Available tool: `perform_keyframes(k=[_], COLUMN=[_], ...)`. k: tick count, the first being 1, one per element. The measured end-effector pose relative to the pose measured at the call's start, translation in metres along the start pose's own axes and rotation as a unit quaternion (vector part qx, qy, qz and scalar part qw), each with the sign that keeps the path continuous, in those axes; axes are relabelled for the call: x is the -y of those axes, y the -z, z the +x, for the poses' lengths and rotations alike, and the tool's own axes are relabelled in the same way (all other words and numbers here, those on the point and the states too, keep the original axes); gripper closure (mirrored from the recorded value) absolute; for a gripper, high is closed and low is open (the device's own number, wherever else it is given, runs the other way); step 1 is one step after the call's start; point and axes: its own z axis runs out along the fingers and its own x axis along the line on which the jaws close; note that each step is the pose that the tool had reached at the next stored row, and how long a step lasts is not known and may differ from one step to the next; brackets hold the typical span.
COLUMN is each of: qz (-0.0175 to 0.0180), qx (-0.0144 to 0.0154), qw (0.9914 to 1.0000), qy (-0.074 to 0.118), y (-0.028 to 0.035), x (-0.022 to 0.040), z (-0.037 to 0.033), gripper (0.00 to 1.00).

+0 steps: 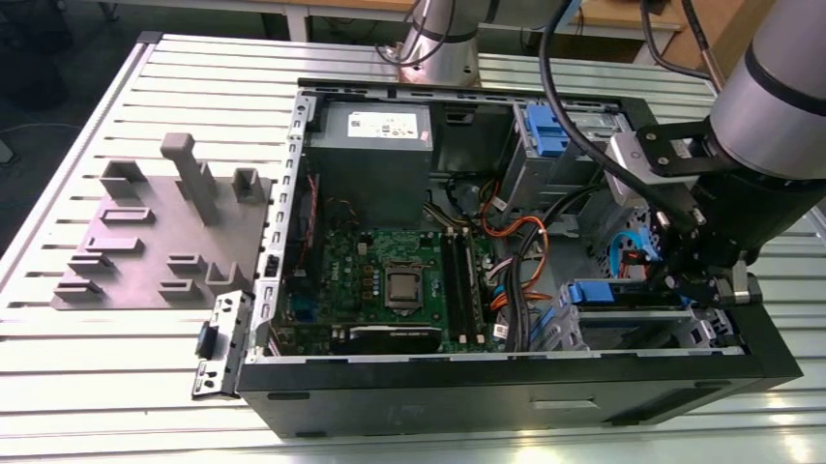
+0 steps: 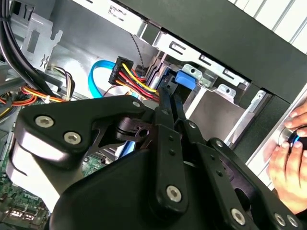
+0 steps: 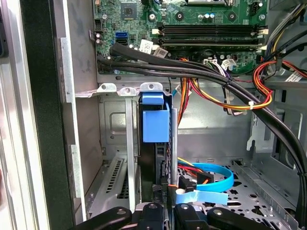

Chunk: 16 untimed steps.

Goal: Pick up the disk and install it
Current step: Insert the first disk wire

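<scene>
The jaws of the gripper (image 2: 168,103) were seen pressed together on the edge of the disk (image 3: 156,143), which stood on edge in the drive bay (image 3: 120,129) of the computer case (image 1: 516,372), its blue carrier tab showing. Pick-up was judged done; full seating could not be confirmed. The arm (image 1: 775,106) was reached down into the case, above the bay. A hand (image 2: 290,163) was seen just outside the case wall.
</scene>
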Motion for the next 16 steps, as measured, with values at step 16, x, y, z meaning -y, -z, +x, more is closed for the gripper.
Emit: perform_keyframes(k=[16], qz=[-0.0004], qx=[0.0001], qw=[1.00000], qy=[0.000], y=[0.0145], x=[0.0028], z=[-0.0003], gripper=[0.76])
